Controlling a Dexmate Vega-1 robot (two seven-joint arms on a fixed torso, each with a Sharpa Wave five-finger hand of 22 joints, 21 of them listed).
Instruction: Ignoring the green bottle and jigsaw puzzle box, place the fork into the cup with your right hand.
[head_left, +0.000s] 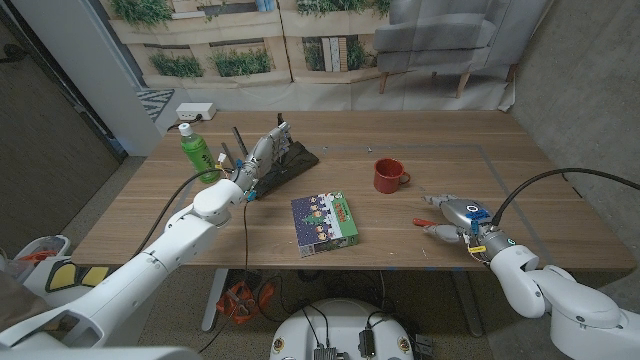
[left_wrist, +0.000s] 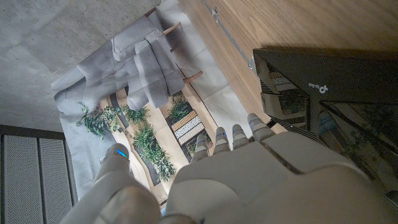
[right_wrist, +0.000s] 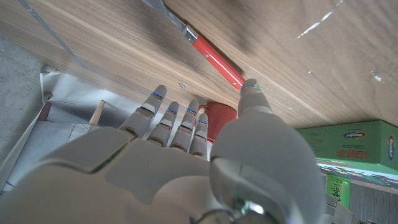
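Step in hand, as judged: the approach to the fork, grasp not yet made. The right hand sits near the table's right front edge, fingers apart and holding nothing. The fork has a red handle and lies flat on the wood; in the right wrist view the thumb tip is at the end of that handle, touching or just short of it, I cannot tell which. In the head view the fork shows as a small red sliver just beside the hand, on the side toward the table's middle. The cup is red, upright, handle turned toward the robot's right, standing apart from the hand, farther back on the table and toward the centre. Next move calls for closing thumb and fingers on the thin handle, which lies low against the wood and may slide or roll away under a poor pinch; then lift, carry to the cup, tip the fork upright over the rim and lower it in. The way from fork to cup looks free. The puzzle box lies near the front middle, left of the fork. The green bottle stands at the far left, beside the raised left hand, which rests by a black device; its fingers look loosely apart with nothing in them.
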